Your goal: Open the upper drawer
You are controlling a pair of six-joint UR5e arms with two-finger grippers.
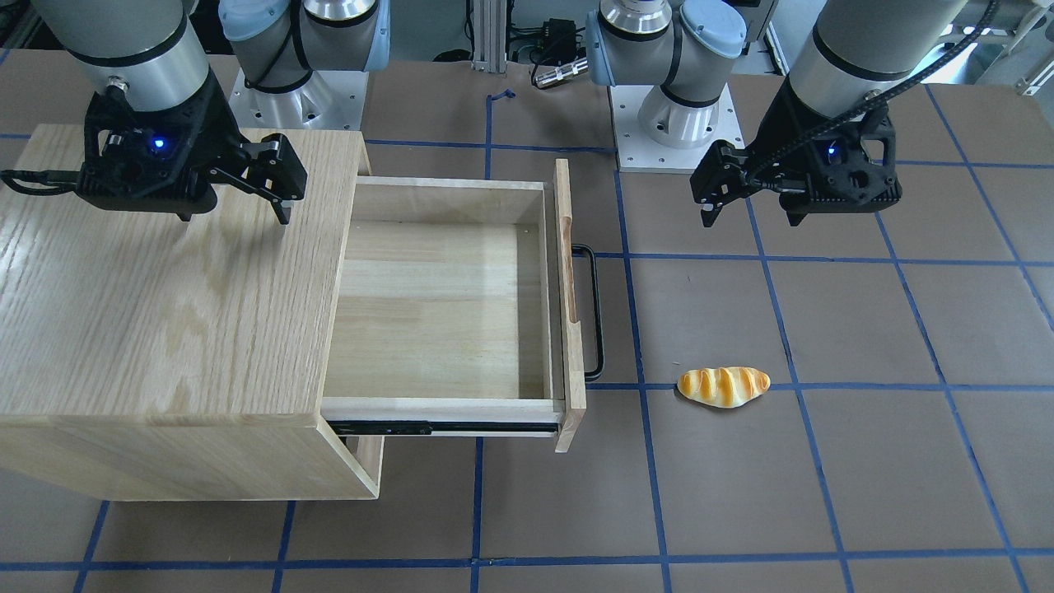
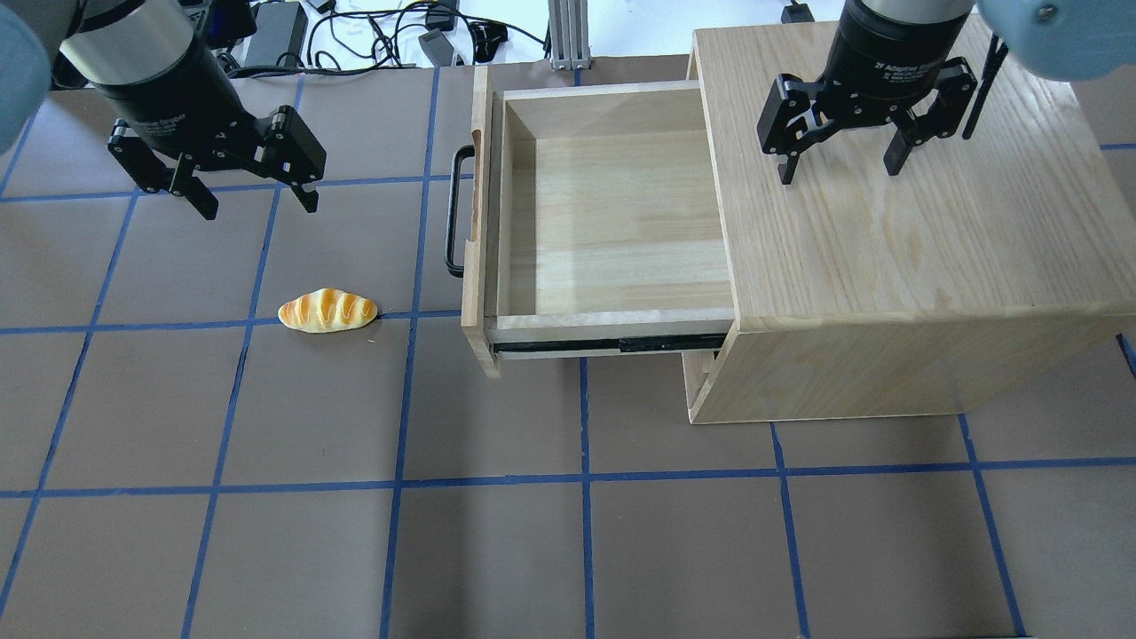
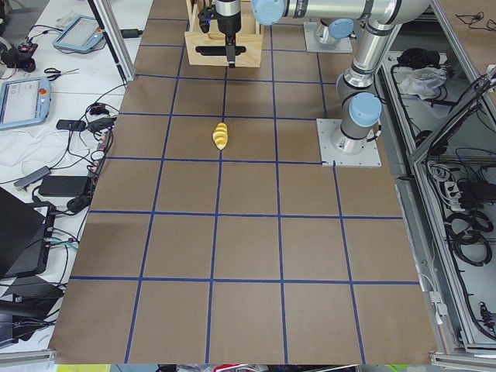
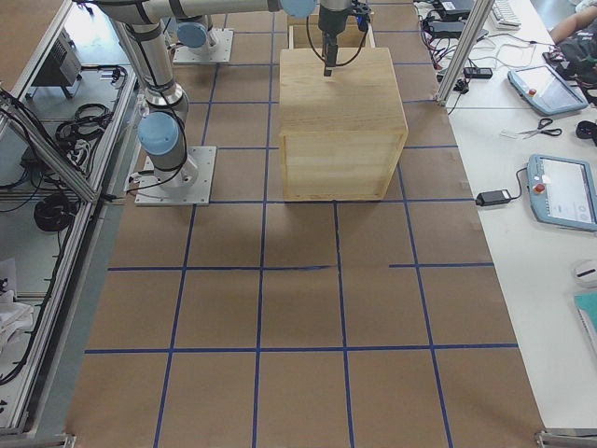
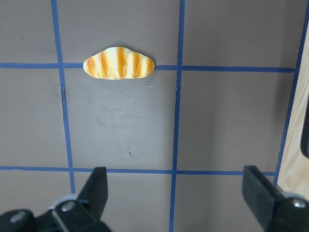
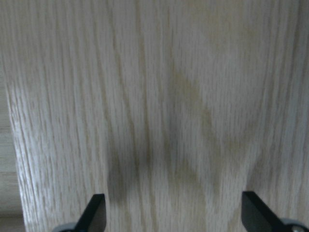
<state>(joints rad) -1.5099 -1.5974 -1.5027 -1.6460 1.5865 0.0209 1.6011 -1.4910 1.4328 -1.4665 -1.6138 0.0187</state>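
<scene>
The upper drawer (image 2: 612, 213) stands pulled well out of the oak cabinet (image 2: 905, 248), towards my left arm's side. Its pale tray is open to the overhead camera and has nothing in it. I judge the opening step as good as done. The black slide rail (image 2: 612, 342) shows along the near side, and I cannot tell whether it has any travel left.

The left gripper (image 2: 258, 207) hangs over the surface (image 2: 497, 532), its fingers spread wide and holding nothing. It is near the bar handle (image 2: 454, 211) but clear of it. The right gripper (image 2: 840, 169) is spread just as wide and also empty, low over the cabinet top. I cannot tell whether its tips touch the wood.

If I wanted more opening, I would bring the left gripper across to the handle, close on the bar and pull straight along the rail. Otherwise I need only lift both arms away.

The edges to mind are the drawer's front panel, which juts past the tray, the handle proud of it, and the cabinet's front lip beside the right gripper. A bread roll (image 2: 327, 311) lies below the left gripper, apart from the drawer. The brown surface around it and on my near side gives open room.
</scene>
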